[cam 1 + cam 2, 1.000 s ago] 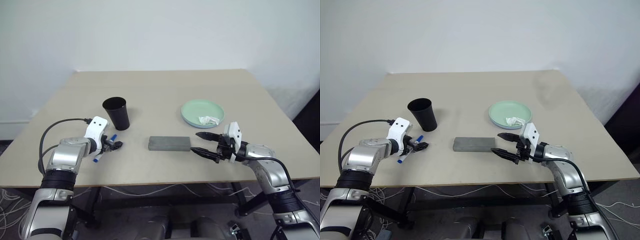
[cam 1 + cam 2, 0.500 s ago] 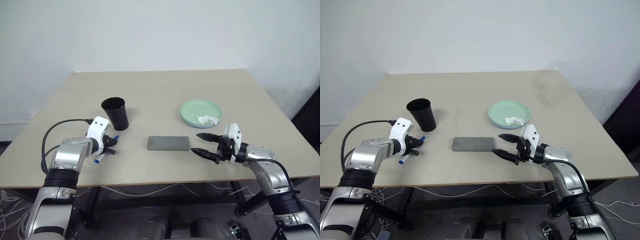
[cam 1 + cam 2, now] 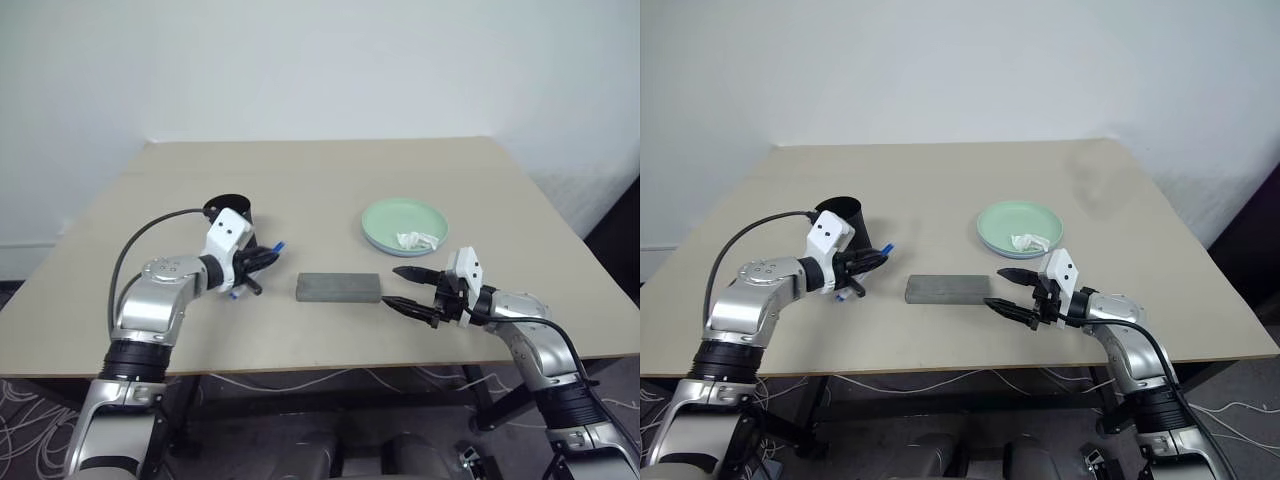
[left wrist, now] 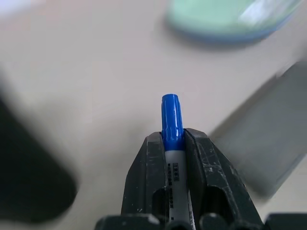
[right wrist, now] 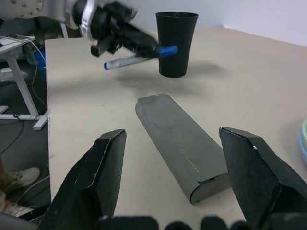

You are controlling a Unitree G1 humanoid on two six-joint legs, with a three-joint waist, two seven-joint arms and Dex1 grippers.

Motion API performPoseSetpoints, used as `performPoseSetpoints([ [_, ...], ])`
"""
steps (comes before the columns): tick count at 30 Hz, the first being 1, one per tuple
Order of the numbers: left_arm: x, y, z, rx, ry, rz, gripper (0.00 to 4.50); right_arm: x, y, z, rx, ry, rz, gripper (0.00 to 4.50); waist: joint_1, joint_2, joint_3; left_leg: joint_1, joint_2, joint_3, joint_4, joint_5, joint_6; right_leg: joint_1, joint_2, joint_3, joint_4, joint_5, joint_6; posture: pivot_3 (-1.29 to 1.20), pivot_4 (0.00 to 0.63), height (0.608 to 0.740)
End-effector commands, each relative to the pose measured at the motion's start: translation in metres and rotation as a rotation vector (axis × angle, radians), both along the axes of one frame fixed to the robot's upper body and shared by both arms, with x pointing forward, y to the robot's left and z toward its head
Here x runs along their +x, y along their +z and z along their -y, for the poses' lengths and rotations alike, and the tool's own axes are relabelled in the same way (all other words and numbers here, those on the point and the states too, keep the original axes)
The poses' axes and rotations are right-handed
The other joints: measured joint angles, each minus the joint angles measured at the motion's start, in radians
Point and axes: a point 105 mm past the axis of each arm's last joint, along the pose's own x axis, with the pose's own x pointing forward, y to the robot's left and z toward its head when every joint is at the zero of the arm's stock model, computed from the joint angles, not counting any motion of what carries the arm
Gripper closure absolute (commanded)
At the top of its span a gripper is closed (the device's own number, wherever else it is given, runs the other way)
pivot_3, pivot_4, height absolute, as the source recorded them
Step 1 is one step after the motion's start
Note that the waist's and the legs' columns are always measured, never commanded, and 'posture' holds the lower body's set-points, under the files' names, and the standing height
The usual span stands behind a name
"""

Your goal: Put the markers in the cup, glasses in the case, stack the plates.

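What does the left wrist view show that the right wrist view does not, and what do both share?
Left wrist view alone: the printed label on the blue-capped marker and the blurred edge of the mint green plate, with the left claw seen from behind, shut on the marker.

Right wrist view alone: the right claw with its fingers standing wide apart, the whole black cup, and the left arm from the side, holding the marker off the table.

Both share: the marker in the left claw, the closed grey case and the cup.
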Motion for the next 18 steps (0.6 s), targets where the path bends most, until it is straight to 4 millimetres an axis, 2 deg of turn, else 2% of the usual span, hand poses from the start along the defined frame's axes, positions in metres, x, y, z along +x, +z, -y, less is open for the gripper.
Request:
performPoseSetpoints([
  [1,0.022,0.064,0.000,-0.104,0.043,0.247,4.38,0.004,0.015,-0.001,0.011,0.003,0.067,1.14,0.001,-0.001,0.000,0.000,0.000,0.000,0.000,0.000,0.000,0.000,0.000,0.000,0.000,0.001,0.001,0.00,0.000,0.738],
  [4,0.044,0.095,-0.009,-0.113,0.161,0.452,4.38,0.004,0.015,-0.002,0.011,0.002,0.068,1.14,0.001,-0.001,0.000,0.000,0.000,0.000,0.001,0.000,0.000,0.001,0.000,-0.001,0.000,0.001,0.001,0.00,0.000,0.738],
  [8,0.065,0.112,-0.021,-0.027,0.302,0.635,4.38,0.005,0.016,-0.002,0.012,0.000,0.072,1.14,0.000,-0.001,0.000,0.001,0.000,0.000,0.002,0.000,0.000,0.002,0.000,-0.001,0.000,0.001,0.002,0.00,0.000,0.738],
  [12,0.080,0.109,-0.039,0.004,0.448,0.680,4.38,0.005,0.016,-0.002,0.013,-0.005,0.075,1.14,0.001,-0.001,0.000,0.001,0.000,0.000,0.002,0.000,0.000,0.001,0.001,-0.002,0.000,0.002,0.003,0.00,0.000,0.738],
  [18,0.090,0.088,-0.055,0.048,0.578,0.640,4.38,0.005,0.016,0.000,0.012,-0.019,0.077,1.14,0.001,-0.003,0.000,0.000,-0.001,0.001,0.003,0.000,0.000,0.001,0.001,-0.003,-0.001,0.002,0.003,0.00,0.000,0.738],
])
